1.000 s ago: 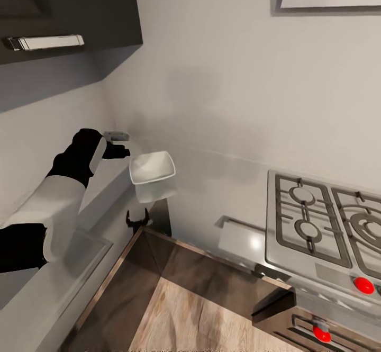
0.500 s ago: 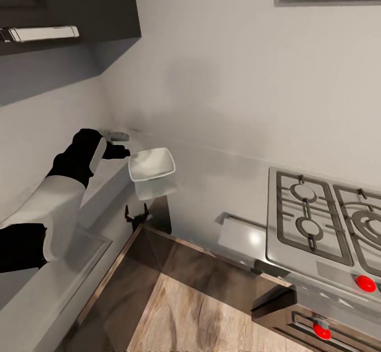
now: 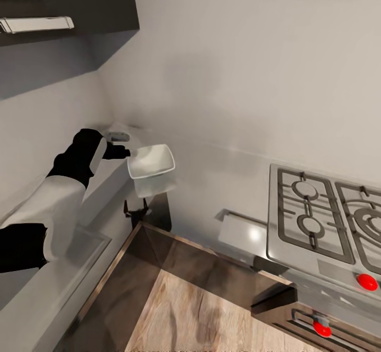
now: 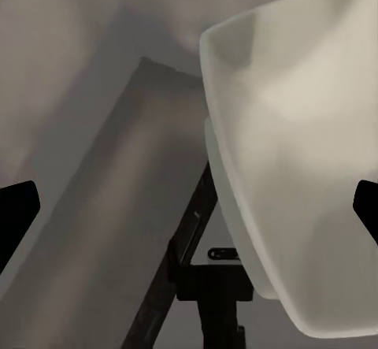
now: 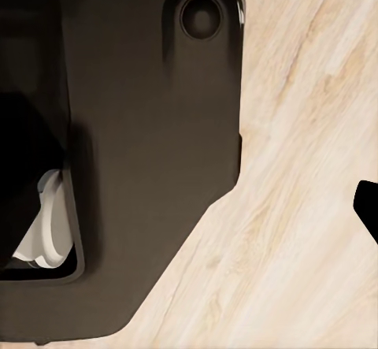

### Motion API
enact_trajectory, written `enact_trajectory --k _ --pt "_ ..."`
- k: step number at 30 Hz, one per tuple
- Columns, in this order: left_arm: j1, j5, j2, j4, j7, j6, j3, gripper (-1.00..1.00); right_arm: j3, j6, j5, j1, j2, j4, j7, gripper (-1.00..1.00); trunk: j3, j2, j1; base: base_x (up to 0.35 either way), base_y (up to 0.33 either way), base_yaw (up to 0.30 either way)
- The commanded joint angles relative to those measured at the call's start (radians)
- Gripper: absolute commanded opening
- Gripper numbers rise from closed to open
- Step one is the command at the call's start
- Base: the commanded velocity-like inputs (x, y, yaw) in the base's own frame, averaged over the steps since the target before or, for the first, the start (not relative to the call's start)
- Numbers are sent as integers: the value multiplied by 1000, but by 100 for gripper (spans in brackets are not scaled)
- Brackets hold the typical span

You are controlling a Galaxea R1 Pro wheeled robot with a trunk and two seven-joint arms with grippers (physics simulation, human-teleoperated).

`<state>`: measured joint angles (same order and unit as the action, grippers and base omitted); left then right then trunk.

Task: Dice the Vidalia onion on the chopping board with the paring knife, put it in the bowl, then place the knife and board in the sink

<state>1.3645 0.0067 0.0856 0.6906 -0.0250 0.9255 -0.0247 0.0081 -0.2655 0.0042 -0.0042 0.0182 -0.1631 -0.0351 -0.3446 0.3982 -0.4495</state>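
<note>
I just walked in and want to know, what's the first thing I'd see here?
A white bowl stands on the countertop right by the robot's left hand, near the corner where the grey walls meet. On the right sits a steel hob with red knobs, and below lies a wooden floor.

white bowl (image 3: 151,162), silver hob (image 3: 323,219), red knobs (image 3: 367,282)

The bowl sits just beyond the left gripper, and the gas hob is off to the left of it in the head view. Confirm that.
Wrong side: in the head view the gas hob lies to the right of the bowl. The rest stands: the bowl sits just beyond the left gripper.
</note>
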Motion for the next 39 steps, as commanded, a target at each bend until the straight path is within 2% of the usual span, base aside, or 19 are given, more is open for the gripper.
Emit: enact_trajectory --k 1,39 --pt "1 1 0 1 -3 4 -3 100 1 -3 0 0 0 0 -4 100 -3 2 0 0 0 0" --pt "1 4 -7 -20 -2 4 -3 100 1 -3 0 -1 0 1 -3 100 -56 2 0 0 0 0"
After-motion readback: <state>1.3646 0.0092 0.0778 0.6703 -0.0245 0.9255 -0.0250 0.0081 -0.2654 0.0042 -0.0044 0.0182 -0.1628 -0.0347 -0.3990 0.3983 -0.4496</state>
